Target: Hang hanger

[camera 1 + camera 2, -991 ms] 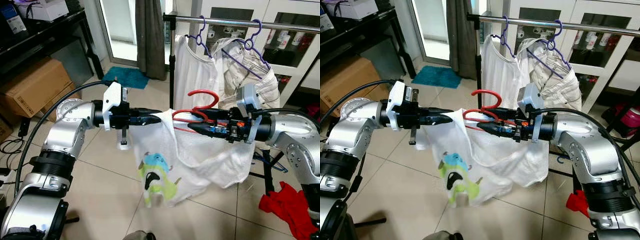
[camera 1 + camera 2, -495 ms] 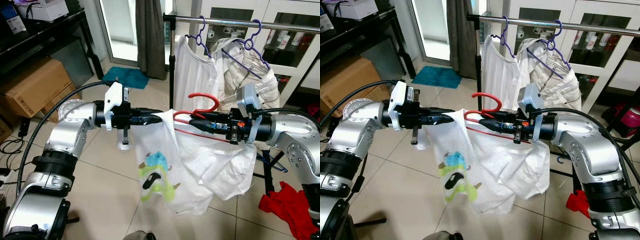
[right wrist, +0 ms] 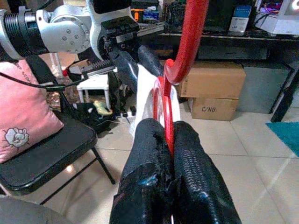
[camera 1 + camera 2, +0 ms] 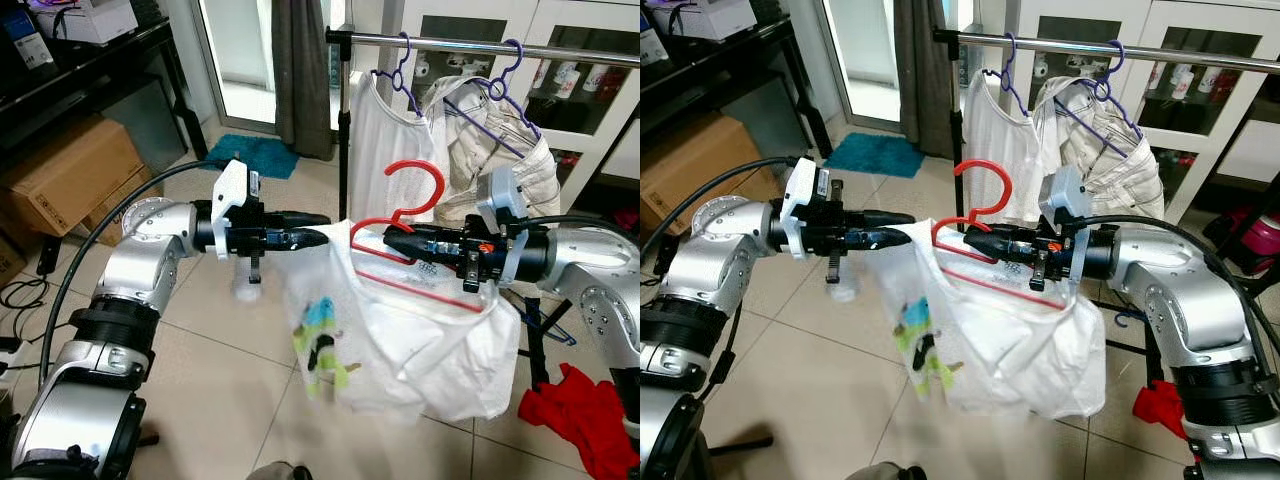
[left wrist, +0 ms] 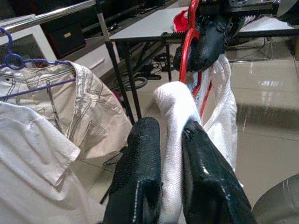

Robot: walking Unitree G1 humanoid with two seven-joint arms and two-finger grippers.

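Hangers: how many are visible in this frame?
3. Two purple wire hangers hook on the metal rail, each carrying a pale garment; one red plastic hanger is clamped in the right gripper. Others may be hidden.

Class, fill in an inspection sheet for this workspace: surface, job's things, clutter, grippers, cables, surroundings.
Surface: tiled floor.
Job's things: red hanger carrying a white shirt; clothes rail behind.
Clutter: red cloth on the floor; cardboard box.
Grippers: left gripper shut on the shirt's edge; right gripper shut on the hanger.
Cables: black cable along the left arm.
Surroundings: two purple hangers with garments on the rail; teal mat.
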